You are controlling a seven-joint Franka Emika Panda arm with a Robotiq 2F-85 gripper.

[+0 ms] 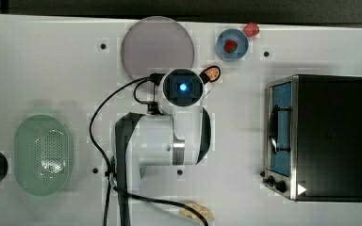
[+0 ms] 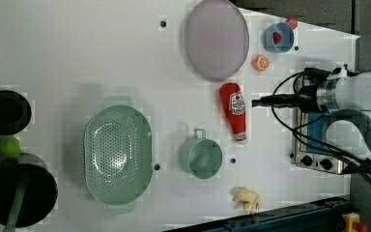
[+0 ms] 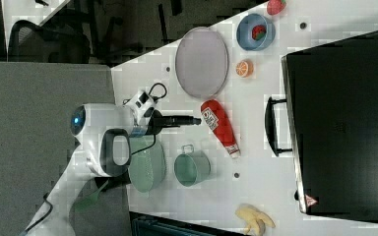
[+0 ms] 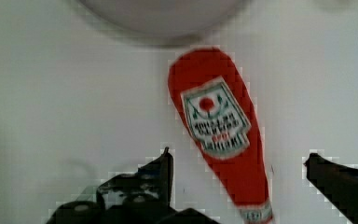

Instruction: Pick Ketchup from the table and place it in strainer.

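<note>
lying flat on the white table [image 2: 101, 58], the ketchup [image 2: 234, 110] is a red squeeze bottle on its side, its broad rounded end close to the greyish-pink plate [image 2: 216, 38] and its white-capped neck pointing away from it. in the left view it sits between the plate and the pale-green cup [image 2: 201, 157], with the orange slice [image 2: 260, 63] near its broad end. the strainer [image 2: 118, 153] stands well apart, beyond the cup towards the left view's left.

the main risk is a poor closing line. the bottle tapers and lies at an angle to the fingers in the wrist view, so if the jaws close across the slanted, narrowing neck, the smooth body could probably twist or squirt out sideways. coming down off-centre could set one finger on top of the bottle and press it into the table instead of straddling it. a grip far from the middle may let the heavy end sag during the carry, and the cup stands on the likely path to the strainer, so a low carry could clip it.

the gripper [image 4: 237, 161] is spread nearly as wide as it goes, holding nothing and touching nothing. in the wrist view its two dark fingertips [image 4: 163, 163] stand either side of the bottle's narrow lower part, above it, not yet in contact.
</note>
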